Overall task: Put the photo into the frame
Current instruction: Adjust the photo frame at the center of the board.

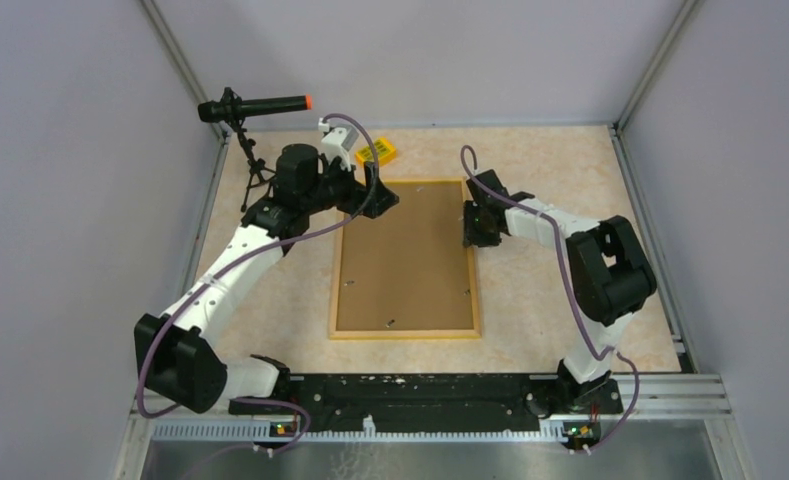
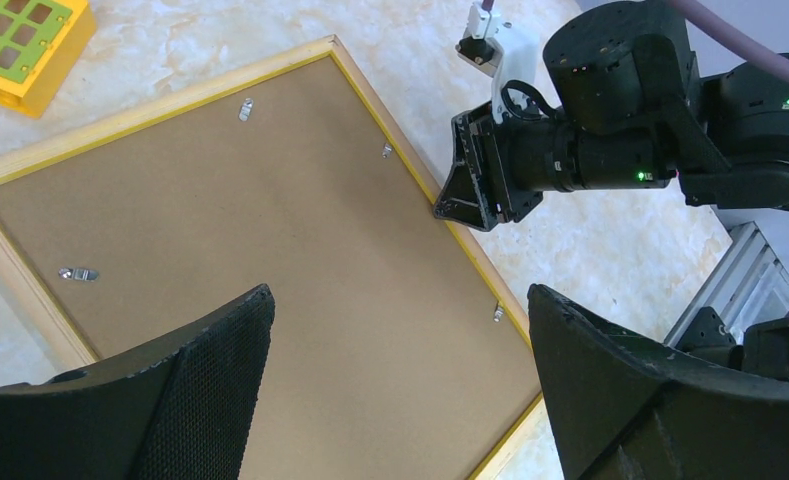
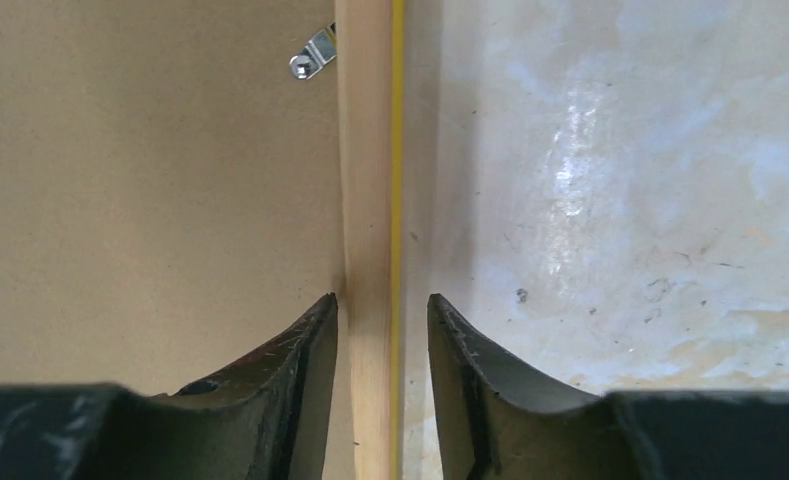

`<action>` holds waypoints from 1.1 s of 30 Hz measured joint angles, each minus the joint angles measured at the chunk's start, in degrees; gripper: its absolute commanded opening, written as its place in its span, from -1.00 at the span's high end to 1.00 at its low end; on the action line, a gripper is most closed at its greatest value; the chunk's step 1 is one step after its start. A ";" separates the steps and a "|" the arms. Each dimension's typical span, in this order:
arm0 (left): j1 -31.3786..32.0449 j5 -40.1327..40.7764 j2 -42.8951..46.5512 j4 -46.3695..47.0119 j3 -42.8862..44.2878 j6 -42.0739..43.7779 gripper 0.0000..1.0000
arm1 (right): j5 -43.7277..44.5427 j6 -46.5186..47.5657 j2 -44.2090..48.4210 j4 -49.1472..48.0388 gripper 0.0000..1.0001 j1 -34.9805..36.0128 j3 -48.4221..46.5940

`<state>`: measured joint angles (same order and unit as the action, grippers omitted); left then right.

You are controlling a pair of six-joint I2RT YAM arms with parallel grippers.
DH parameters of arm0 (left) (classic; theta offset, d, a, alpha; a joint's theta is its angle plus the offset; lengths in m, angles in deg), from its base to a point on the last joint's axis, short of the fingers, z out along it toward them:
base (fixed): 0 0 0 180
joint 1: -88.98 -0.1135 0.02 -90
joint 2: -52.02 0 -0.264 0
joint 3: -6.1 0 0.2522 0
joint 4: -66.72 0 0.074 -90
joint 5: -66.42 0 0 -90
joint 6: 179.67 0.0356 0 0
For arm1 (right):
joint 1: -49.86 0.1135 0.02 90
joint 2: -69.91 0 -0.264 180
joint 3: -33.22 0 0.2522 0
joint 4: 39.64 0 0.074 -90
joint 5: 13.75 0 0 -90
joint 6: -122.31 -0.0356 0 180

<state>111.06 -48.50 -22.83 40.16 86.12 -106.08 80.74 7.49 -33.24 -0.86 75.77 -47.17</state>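
The frame (image 1: 406, 331), thin rails of light yellowish wood, lies flat mid-table with its back up. A brown backing board (image 1: 407, 255) fills it. The photo is hidden. My left gripper (image 1: 380, 195) hovers over the frame's far left corner. In its wrist view the left gripper (image 2: 400, 292) is wide open above the board, with nothing between its fingers. My right gripper (image 1: 473, 235) is at the frame's right rail. In its wrist view the right gripper (image 3: 382, 298) straddles that rail (image 3: 365, 150), jaws partly apart, with a gap on the outer side.
A small yellow block (image 1: 377, 152) lies beyond the frame's far edge. A long black tube on a tripod (image 1: 253, 107) stands at the back left. Small metal clips (image 2: 78, 273) sit along the board's edges. Grey walls enclose the table, and a metal rail (image 1: 420, 385) runs along its near edge.
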 measured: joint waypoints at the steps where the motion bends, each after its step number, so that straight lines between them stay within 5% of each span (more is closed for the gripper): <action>1: 0.00 0.02 -0.09 0.02 -0.04 -0.02 -0.97 | 0.04 -0.44 -0.09 -0.28 0.47 0.33 0.00; 4: 0.00 0.02 -0.42 0.07 -0.07 -0.02 -0.97 | -0.07 -1.27 -0.13 -0.44 1.00 0.61 0.00; 14: 0.00 -0.02 -0.57 0.37 -0.07 -0.02 -0.97 | 3.61 -11.61 2.95 -5.18 1.00 0.68 5.51; 27: 0.00 -1.33 -0.57 0.42 -0.07 -0.48 -0.97 | 11.06 -44.30 21.18 -6.71 1.00 1.95 26.36; 33: 0.00 -1.42 -0.55 0.44 -0.07 -0.63 -0.97 | 17.29 -64.13 25.81 -7.72 1.00 14.56 31.36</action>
<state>111.06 -49.93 -23.37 40.60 86.05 -106.71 98.03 -56.64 -7.43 -8.58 90.32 -15.81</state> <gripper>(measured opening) 0.987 0.043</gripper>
